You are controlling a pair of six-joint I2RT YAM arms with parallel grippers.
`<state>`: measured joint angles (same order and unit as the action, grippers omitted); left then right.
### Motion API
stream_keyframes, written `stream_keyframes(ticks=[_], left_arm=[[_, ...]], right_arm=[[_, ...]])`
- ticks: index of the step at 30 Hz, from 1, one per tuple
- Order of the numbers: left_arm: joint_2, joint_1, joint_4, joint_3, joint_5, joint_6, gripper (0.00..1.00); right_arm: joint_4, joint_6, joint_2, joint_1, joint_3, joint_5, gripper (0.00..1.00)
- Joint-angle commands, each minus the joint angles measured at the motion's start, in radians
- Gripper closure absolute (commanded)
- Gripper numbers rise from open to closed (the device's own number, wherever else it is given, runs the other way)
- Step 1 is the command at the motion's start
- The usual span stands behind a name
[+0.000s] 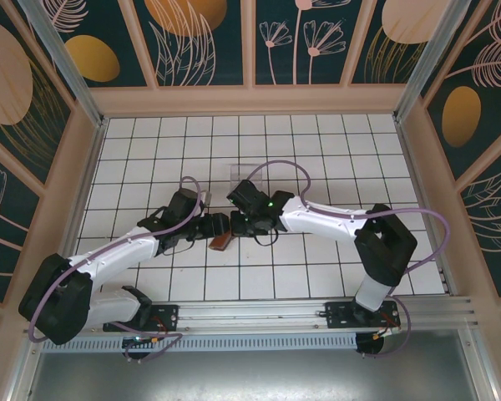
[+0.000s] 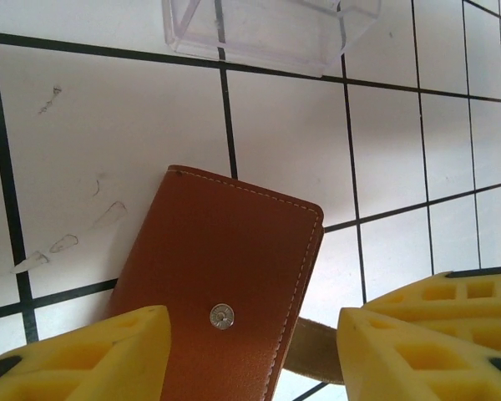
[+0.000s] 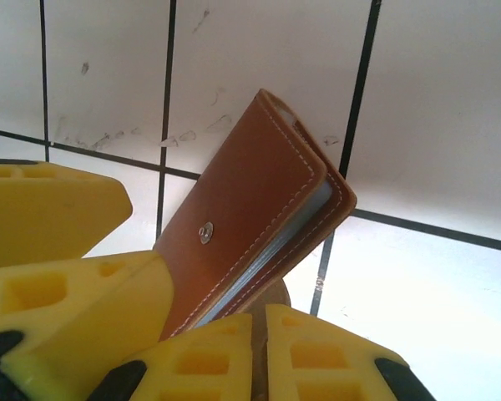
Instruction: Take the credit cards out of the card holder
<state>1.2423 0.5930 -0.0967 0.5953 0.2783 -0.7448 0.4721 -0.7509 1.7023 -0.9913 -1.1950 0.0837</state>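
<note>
Between my two arms, at the middle of the white tiled table (image 1: 317,276), sits the folded brown card holder (image 2: 225,251). My right gripper (image 3: 259,327) is closed on its strap. My left gripper (image 2: 250,334) is spread wide, one finger (image 2: 83,355) on either side of it. A clear plastic tray (image 2: 259,33) lies just beyond.

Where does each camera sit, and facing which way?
Top external: above, behind the bases, looking down at the table; both arms show, left gripper and right gripper at the card holder.
Left wrist: past its yellow fingers onto the holder's cover, clear tray beyond.
Right wrist: past yellow fingers onto the holder's edge.
Both wrists share the snap stud.
</note>
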Motion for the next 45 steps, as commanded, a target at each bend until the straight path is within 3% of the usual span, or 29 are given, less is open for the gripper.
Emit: stream_keyframes(ticks=[1,10,29,45], left_arm=[[0.008,-0.001,0.029,0.008,0.025,-0.004,0.42],[0.017,-0.002,0.025,0.006,0.010,-0.009,0.39],[0.051,-0.002,0.026,-0.007,-0.015,-0.036,0.44],[0.073,-0.002,-0.001,0.024,-0.030,-0.018,0.57]], right_arm=[[0.026,0.045,-0.045,-0.007,-0.042,-0.045,0.93],[0.046,0.076,-0.087,-0.014,-0.061,-0.091,0.95],[0.077,0.087,-0.131,-0.009,0.024,-0.167,0.97],[0.150,0.114,-0.184,0.036,0.142,-0.299,0.99]])
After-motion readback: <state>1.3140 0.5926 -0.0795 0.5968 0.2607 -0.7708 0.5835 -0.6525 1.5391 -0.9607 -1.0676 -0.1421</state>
